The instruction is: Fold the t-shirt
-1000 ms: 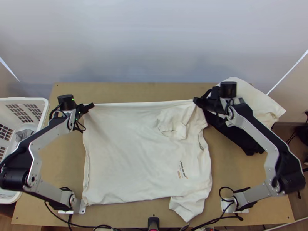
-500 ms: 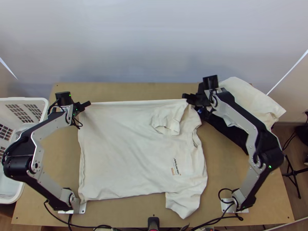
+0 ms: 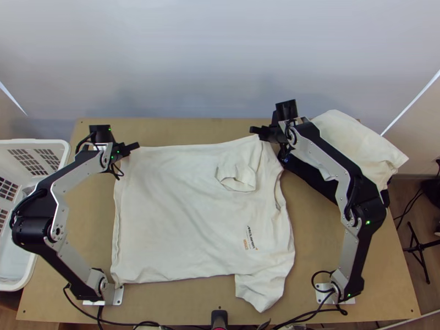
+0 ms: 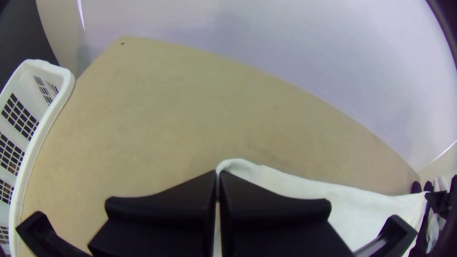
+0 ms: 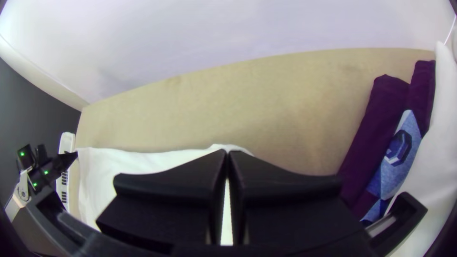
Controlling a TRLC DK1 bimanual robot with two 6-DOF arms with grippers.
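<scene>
A smooth, pale bluish-white wall (image 3: 220, 60) rises behind the far edge of the tabletop (image 3: 192, 130), with soft blue-grey shadows low down and diffuse light across it. A thin bright line (image 3: 12, 100) slants by its left end and another (image 3: 411, 103) by its right end; outside the right-hand one is a beige wall surface (image 3: 424, 132). The tabletop is light brown wood, plain and matt, with a small dark hole (image 3: 81, 122) near its far left corner. To the right, the brown wooden floor (image 3: 432, 294) shows, and the black legs of a stand (image 3: 419, 247) rest there. In the left wrist view, a dark grey surface (image 4: 19, 33) lies beyond the tabletop.
</scene>
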